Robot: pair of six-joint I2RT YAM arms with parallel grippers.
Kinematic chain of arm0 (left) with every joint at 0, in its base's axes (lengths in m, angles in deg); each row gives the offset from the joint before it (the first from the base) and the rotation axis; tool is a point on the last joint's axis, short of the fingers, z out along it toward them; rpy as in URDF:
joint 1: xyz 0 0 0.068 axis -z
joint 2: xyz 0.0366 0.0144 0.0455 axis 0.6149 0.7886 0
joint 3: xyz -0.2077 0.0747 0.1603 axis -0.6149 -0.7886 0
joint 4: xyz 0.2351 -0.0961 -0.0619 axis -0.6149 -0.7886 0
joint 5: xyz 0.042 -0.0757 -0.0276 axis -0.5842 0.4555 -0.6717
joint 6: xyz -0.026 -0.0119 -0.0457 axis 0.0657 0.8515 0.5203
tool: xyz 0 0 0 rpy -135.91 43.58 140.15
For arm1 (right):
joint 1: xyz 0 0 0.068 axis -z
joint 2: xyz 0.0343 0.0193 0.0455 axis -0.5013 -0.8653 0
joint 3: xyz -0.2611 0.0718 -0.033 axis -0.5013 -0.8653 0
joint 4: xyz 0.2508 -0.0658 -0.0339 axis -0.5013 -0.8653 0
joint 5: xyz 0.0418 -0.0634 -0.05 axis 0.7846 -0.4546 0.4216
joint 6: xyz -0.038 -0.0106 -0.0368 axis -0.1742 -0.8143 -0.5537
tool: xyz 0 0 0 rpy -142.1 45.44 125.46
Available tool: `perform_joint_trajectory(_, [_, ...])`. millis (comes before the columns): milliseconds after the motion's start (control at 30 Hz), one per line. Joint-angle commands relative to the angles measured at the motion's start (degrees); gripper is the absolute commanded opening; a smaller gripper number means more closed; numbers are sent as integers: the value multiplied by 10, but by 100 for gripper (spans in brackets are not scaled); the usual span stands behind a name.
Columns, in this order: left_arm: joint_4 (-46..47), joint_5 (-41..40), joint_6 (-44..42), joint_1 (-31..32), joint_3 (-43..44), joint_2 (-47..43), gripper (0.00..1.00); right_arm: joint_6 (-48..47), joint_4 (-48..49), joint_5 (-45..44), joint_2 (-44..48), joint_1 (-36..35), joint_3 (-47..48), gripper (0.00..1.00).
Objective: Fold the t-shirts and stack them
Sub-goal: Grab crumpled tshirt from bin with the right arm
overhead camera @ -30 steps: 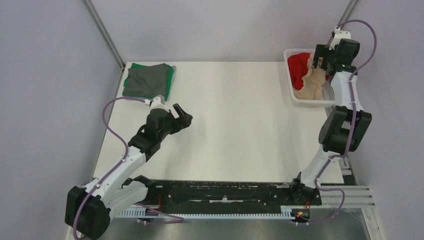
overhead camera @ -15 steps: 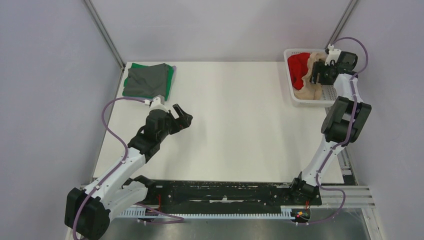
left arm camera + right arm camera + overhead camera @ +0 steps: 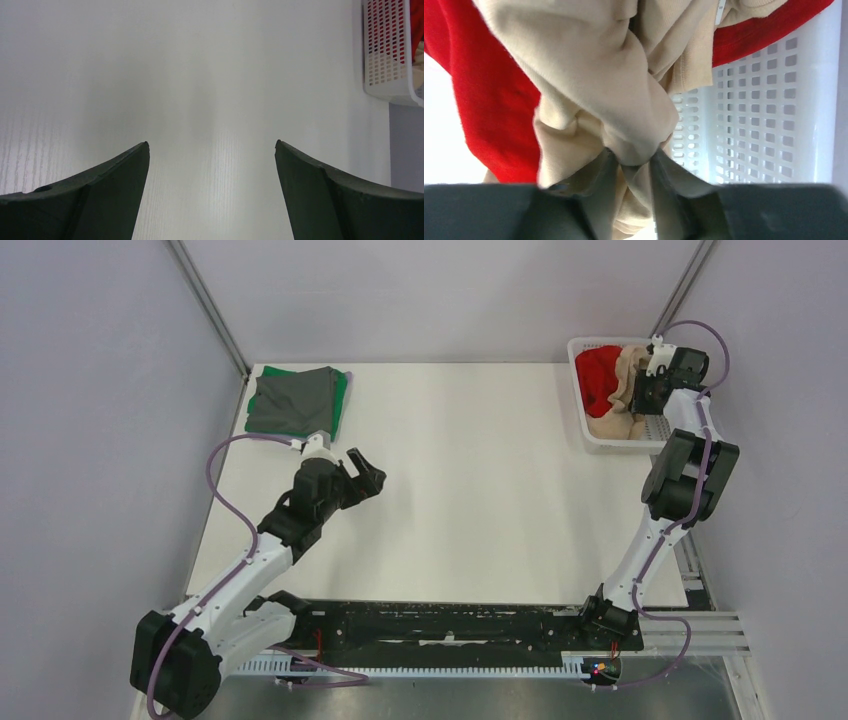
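A crumpled beige t-shirt (image 3: 618,405) and a red t-shirt (image 3: 598,372) lie in the white lattice basket (image 3: 590,436) at the far right. My right gripper (image 3: 637,392) reaches into the basket. In the right wrist view its jaws (image 3: 633,161) pinch a bunched fold of the beige t-shirt (image 3: 589,75), with the red t-shirt (image 3: 484,100) behind it. A folded dark grey t-shirt (image 3: 293,400) rests on a green one (image 3: 343,400) at the far left. My left gripper (image 3: 366,468) hovers open over bare table, nothing between its fingers (image 3: 100,195).
The white table (image 3: 470,490) spans the middle. The basket's lattice wall (image 3: 754,115) stands right beside my right fingers, and a corner of the basket (image 3: 387,55) shows in the left wrist view. Grey walls and frame posts enclose the cell.
My right gripper dropped lower into the basket and its jaws closed onto the beige t-shirt. The left arm has not moved.
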Motion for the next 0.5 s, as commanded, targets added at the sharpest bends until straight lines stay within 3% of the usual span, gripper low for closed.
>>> perform_joint_trajectory(0, [20, -2, -18, 1, 5, -2, 100, 11, 30, 6, 4, 1, 2, 21])
perform_joint_trajectory(100, [15, -7, -19, 1, 4, -10, 100, 28, 45, 11, 31, 1, -2, 0])
perform_joint_trajectory(467, [1, -24, -21, 1, -3, -49, 100, 92, 231, -77, 280, -1, -124, 0])
